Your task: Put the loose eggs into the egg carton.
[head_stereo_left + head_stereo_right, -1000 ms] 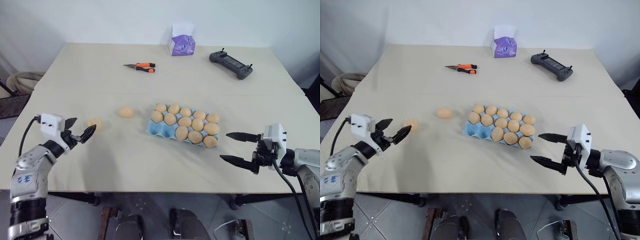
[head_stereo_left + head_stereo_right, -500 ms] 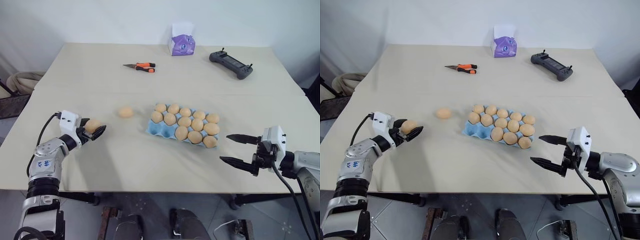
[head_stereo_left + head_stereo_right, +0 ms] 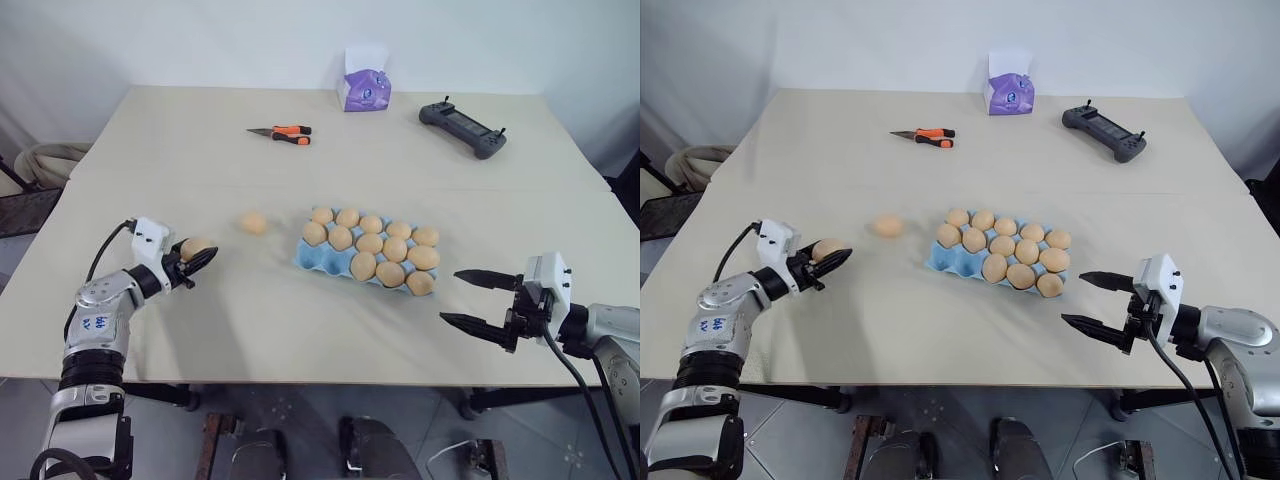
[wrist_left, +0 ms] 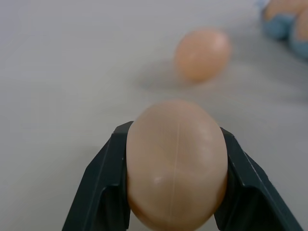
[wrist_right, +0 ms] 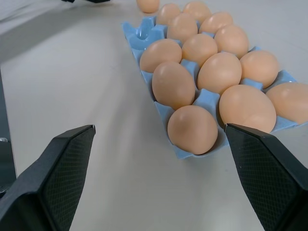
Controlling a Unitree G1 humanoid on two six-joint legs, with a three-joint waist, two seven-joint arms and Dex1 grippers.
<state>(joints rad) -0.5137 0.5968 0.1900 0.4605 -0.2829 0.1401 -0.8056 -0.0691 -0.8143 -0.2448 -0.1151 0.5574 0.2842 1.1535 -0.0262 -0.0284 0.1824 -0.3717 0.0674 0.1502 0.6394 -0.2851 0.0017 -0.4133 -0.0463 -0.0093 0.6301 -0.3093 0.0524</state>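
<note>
Left gripper (image 4: 175, 192): its black fingers are closing against both long sides of one egg (image 4: 176, 163), low over the table (image 3: 300, 330) near its left edge.
Right gripper (image 3: 1088, 303): jaws are standing wide apart, holding nothing, hovering near the carton's right end.
Second loose egg (image 3: 253, 223): lying on the table between the held egg and the carton, apart from both.
Egg carton (image 5: 144, 32): light blue tray at mid-table; most cups are showing eggs, and at least one cup at its left end is showing bare.
Handling: likely light, smooth, brittle; a gentle grip across the widest middle is probably safest, since the shell may slip or crack.
Surroundings: pliers (image 3: 281, 134), tissue box (image 3: 362, 88) and controller (image 3: 462, 127) are lying well behind.
Obstruction: the second egg is lying close to the path toward the carton.
</note>
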